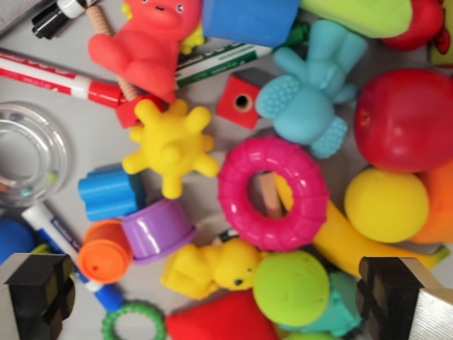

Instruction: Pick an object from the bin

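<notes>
1. Pink ring looks like the easiest pick to me; it lies flat in the bin, ahead of the fingers and roughly centred between them, resting across a yellow banana-shaped toy.
2. The fingers are spread wide with nothing between them. Only the two black tips show at the bottom corners, hovering above the pile.
3. Step-wise I'd call this the approach: nothing grabbed yet, and the target isn't settled.
4. Next move probably needs a descent with one finger going into the ring's hole, or both straddling one side of it. Tight, because the green ball and yellow duck-like toy sit right up against its near edge.
5. Bin contents are crowded: a yellow spiky ball just beside the ring toward the wrist view's left, a teal rubber figure beyond it, and a red apple and yellow ball toward the right.
6. Nearer the left finger: a purple cup, an orange cup, a blue block and a marker.
7. The grey bin floor shows only in gaps.
</notes>
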Robot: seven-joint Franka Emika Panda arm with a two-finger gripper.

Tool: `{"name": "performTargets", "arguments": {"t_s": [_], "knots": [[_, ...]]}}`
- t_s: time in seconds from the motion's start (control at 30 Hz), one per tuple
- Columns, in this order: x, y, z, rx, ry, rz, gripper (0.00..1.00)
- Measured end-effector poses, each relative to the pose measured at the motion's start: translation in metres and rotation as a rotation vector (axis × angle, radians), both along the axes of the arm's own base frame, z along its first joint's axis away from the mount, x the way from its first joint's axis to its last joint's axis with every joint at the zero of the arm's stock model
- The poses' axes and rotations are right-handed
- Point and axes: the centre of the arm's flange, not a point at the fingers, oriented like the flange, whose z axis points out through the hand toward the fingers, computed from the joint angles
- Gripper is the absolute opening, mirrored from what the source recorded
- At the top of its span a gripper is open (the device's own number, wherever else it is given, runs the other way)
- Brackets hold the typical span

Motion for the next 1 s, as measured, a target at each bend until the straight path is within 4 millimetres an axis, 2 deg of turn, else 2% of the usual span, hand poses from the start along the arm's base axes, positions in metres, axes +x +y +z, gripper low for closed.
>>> {"name": "performTargets", "arguments": {"t_s": [1.0], "knots": [[-0.014, 0.044, -0.108, 0.004, -0.008, -0.089, 1.0]]}}
